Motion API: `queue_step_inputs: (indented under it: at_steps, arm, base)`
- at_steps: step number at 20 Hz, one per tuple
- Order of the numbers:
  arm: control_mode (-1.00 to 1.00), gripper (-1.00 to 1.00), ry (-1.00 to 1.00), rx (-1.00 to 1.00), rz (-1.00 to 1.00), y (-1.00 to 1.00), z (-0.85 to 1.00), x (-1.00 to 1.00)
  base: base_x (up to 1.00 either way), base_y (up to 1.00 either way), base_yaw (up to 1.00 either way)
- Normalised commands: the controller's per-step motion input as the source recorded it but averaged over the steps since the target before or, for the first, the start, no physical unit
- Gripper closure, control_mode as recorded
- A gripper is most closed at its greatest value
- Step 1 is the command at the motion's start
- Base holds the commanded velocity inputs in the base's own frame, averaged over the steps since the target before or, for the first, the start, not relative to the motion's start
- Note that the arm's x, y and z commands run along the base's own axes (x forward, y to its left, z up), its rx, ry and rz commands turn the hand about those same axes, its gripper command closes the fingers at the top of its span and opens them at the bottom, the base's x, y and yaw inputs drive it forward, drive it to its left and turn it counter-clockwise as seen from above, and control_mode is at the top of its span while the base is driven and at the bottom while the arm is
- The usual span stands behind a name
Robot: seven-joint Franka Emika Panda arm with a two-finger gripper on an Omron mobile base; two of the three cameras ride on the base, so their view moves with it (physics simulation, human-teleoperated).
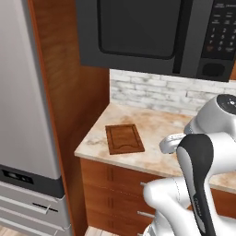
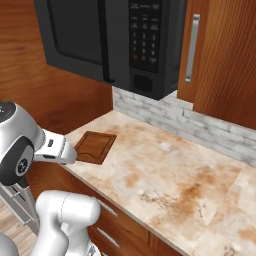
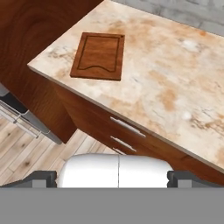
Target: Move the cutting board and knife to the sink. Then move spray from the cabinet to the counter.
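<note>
The cutting board point(image 3: 98, 55) lies flat near the counter's point(image 3: 175, 87) left end, ahead and to the left of the gripper point(image 3: 112, 177), well apart from it. The gripper hangs out in front of the drawers point(image 3: 127, 133), its two fingers spread wide, holding nothing.

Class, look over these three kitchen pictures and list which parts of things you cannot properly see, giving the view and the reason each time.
- Cutting board, right base view: its near corner is covered by the robot's arm.
- Counter, left base view: its right part sits behind the arm.
- Microwave, right base view: top cut by the picture's edge; keypad labels too small to read.
- Fingers, hand view: just the tips rise at the bottom edge.
</note>
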Motion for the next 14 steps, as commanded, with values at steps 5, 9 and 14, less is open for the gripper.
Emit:
queue_step_inputs:
  at_steps: [5,9,14]
  arm:
    - [1.00,-1.00,0.00,0.00,0.00,0.00,0.00,0.00]
    - [1.00,-1.00,0.00,0.00,0.00,0.00,0.00,0.00]
    - [-1.00,-1.00,-0.02,0.00,-0.02,0.08,-0.08,0.26]
  base:
    - [0.21,0.00,-0.07]
    - [0.19,0.00,-0.13]
    - [0.00,0.00,0.00]
